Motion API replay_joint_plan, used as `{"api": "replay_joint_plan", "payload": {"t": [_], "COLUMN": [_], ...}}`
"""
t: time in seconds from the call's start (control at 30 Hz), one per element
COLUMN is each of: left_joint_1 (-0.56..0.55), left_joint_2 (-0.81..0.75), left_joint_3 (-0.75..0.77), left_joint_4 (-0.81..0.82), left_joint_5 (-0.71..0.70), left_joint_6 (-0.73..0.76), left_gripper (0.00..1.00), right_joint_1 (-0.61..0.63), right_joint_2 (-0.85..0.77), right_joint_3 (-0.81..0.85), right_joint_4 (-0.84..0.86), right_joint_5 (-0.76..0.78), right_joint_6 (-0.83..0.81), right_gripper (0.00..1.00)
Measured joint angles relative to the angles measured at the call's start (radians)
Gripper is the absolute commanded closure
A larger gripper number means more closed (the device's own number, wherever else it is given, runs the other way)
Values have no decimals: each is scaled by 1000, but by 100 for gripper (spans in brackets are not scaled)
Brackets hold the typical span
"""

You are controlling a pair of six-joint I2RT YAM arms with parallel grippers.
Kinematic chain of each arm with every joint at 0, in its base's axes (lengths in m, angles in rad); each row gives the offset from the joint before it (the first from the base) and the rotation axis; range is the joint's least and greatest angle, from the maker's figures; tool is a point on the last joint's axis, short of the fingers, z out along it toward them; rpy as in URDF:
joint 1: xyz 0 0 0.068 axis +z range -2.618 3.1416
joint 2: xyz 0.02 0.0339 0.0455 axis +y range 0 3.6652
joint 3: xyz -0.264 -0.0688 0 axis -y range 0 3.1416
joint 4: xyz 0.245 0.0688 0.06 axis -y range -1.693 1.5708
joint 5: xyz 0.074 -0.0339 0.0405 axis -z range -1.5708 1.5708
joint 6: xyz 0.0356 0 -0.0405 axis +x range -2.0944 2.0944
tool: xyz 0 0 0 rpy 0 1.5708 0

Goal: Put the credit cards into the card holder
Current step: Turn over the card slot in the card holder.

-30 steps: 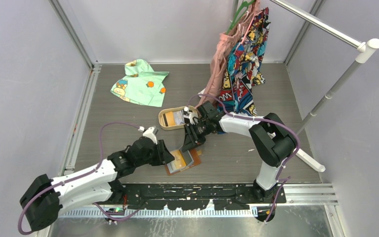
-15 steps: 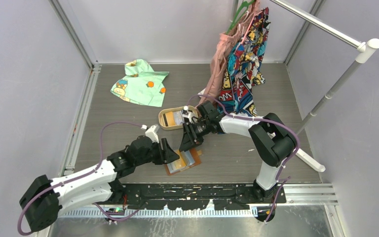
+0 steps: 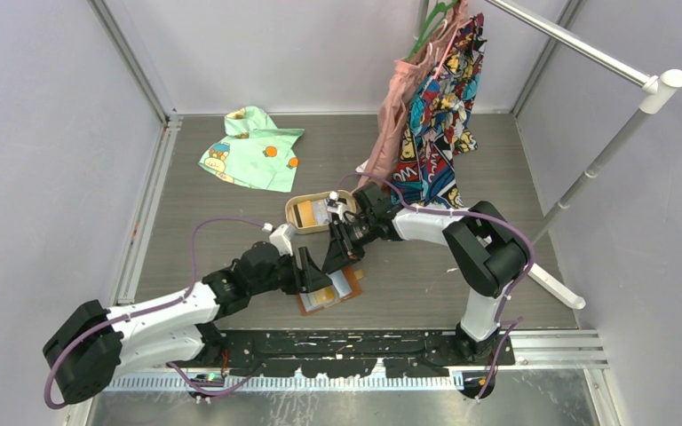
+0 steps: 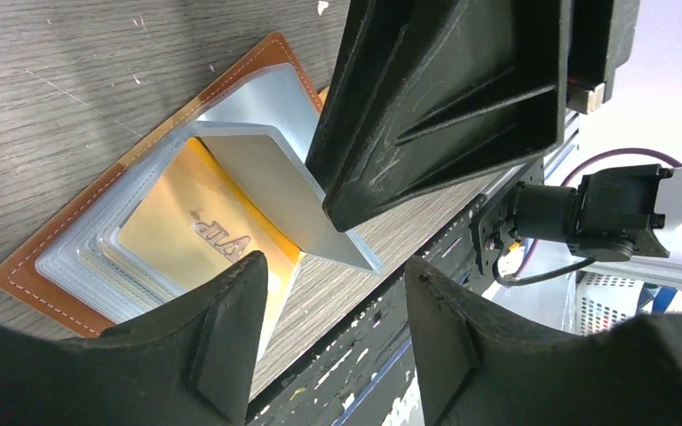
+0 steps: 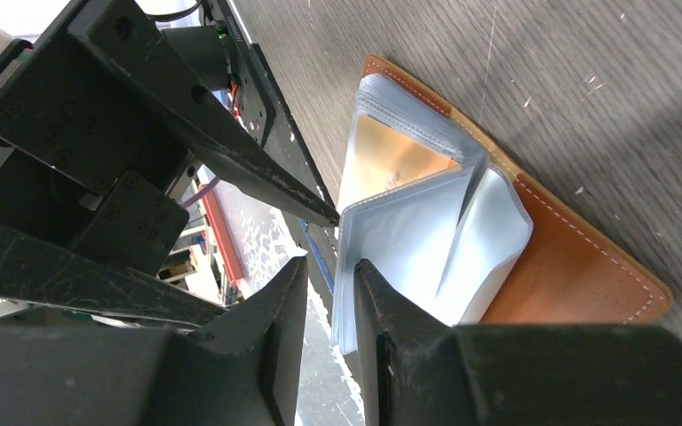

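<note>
The brown card holder lies open on the table, its clear sleeves fanned out. An orange credit card sits in one sleeve. My left gripper is open at the holder's near left edge, with nothing between its fingers. My right gripper reaches down from the far side, its jaws a narrow gap apart. A lifted sleeve page leans against its right finger. More credit cards lie in the tan tray.
The tan oval tray stands just behind the holder. A green shirt lies at the back left. Patterned clothes hang from a rack whose pole and white foot stand on the right.
My left gripper has slid right, up to the holder's edge, and opened wider. The right gripper has stayed over the holder with its jaws a little narrower.
</note>
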Motion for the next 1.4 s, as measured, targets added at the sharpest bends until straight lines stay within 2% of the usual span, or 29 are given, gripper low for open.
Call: {"api": "replay_joint_plan", "payload": {"t": [0.5,0.7,1.07,1.27,1.4], "left_joint_1": [0,0,-1,0,-1], "left_joint_2": [124,125,83,79,49], "left_joint_3": [5,8,8,8,8], "left_joint_4": [36,32,-18,-40,-38], "left_joint_5": [6,6,-14,-23,-16], "left_joint_6": [-3,-3,0,3,6], "left_gripper": [43,46,50,46,41], "right_joint_1": [9,9,-8,-12,-12], "right_joint_2": [10,12,-15,-54,-53], "right_joint_3": [0,0,6,14,15], "right_joint_4": [9,-1,-116,-151,-140], "right_joint_5": [-5,-3,76,109,84], "right_joint_6": [10,-3,-143,-204,-182], "right_gripper": [72,58,47,52,61]}}
